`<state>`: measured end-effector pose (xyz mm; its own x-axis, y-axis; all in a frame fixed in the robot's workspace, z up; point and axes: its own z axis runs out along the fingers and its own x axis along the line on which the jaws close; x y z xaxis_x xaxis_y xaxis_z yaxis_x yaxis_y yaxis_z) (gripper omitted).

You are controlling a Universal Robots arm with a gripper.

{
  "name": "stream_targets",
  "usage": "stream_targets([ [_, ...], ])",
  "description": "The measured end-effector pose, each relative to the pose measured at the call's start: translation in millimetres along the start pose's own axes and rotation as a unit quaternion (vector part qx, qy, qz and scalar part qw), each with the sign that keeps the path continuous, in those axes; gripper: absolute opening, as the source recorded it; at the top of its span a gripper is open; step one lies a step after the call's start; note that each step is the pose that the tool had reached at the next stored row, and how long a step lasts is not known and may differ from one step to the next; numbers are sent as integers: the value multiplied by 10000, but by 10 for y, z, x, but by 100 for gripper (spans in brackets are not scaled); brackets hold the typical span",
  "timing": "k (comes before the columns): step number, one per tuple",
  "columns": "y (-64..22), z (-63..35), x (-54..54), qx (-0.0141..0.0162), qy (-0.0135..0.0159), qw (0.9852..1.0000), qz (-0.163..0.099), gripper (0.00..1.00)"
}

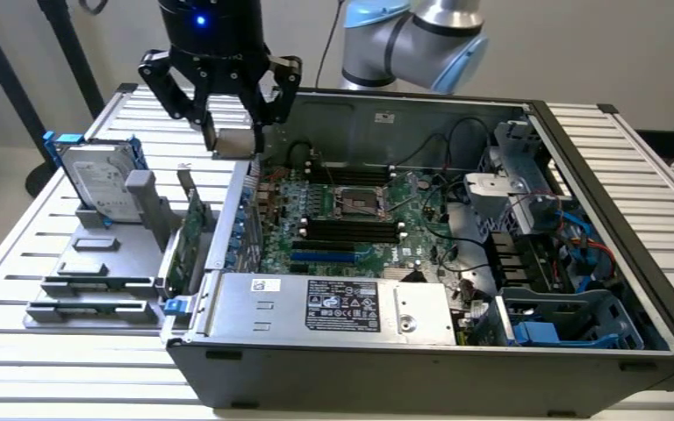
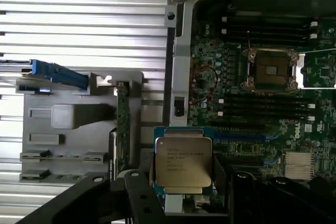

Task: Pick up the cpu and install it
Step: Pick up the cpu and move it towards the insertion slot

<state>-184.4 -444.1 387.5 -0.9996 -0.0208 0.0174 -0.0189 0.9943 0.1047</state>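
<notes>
over the open computer case's (image 1: 313, 377) rim, our fingers (image 1: 203, 112), part open, clamp the cpu (image 2: 184, 163) by its edges; we judge it best held level and squared to the empty socket (image 2: 270, 69).

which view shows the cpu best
The wrist view: the cpu faces the camera, its printed metal top plain to see. The exterior view shows it as a small grey square at an angle, held in the hand above the edge of the computer case.
</notes>
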Motion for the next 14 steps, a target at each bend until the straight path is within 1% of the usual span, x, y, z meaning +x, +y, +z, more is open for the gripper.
stream_targets([
  [4, 19, 2, -180, 1, 0, 10000, 0, 54],
  [7, 55, 19, -319, 1, 0, 10000, 0, 54],
  [9, 94, 48, -410, 0, 0, 10000, 0, 54],
  [14, 226, 149, -634, 1, 0, 10000, 0, 54],
])
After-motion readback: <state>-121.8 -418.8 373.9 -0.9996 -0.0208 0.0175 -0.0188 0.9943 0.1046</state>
